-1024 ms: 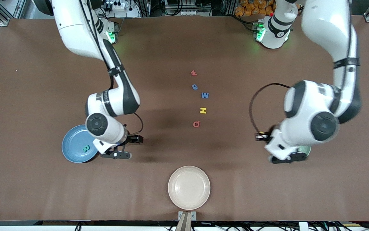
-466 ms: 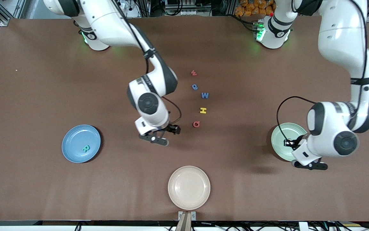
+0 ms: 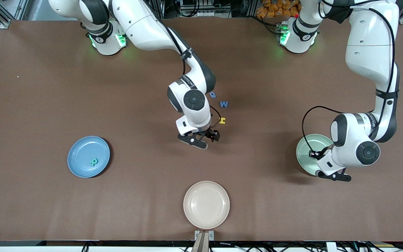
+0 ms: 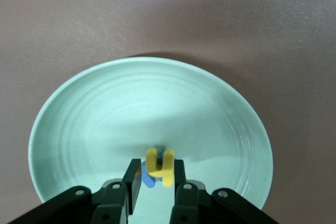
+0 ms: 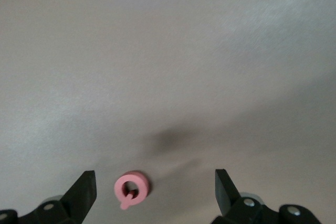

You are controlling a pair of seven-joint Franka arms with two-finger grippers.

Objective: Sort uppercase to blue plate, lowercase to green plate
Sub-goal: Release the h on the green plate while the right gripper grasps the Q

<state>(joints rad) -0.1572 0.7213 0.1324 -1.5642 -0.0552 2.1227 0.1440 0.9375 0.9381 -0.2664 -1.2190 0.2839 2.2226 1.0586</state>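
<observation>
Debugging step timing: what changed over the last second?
The right gripper swung from beside the blue plate to the letter row and now hangs open over the red Q. The left gripper shifted over the green plate, uncovering most of it, yellow h at its tip; release unclear. Unmoved: teal R, blue e, blue W, yellow H, cream plate.

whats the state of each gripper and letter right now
right gripper, open, over red Q
red Q, flat on the table, not gripped
left gripper, over green plate, yellow h at its tip
teal R, lying in blue plate
blue W, loose on table
yellow H, loose on table
blue e, loose on table
</observation>
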